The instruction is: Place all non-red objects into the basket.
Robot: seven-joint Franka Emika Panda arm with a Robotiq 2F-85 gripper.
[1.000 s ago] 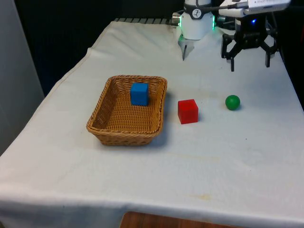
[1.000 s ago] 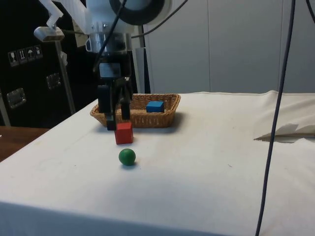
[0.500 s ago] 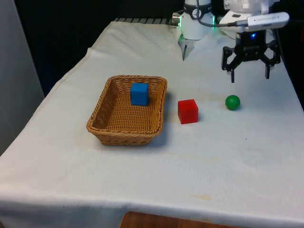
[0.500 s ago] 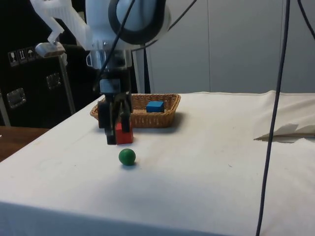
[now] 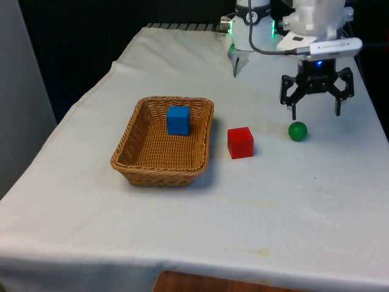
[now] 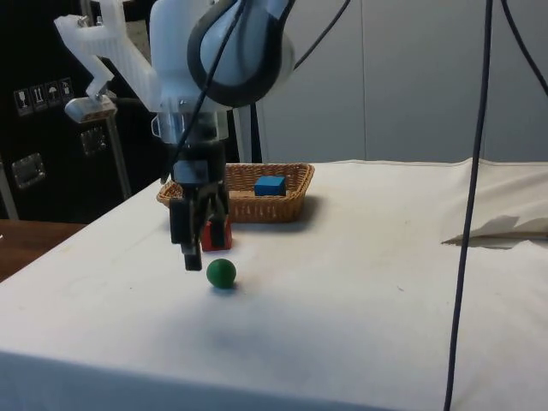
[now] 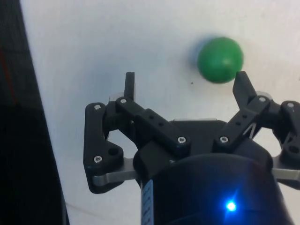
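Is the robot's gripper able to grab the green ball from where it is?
Probably yes. The gripper hangs open well above the cloth, close beside the green ball, with nothing between them. The red block sits apart, out of the way. The ball is not between the fingers yet.
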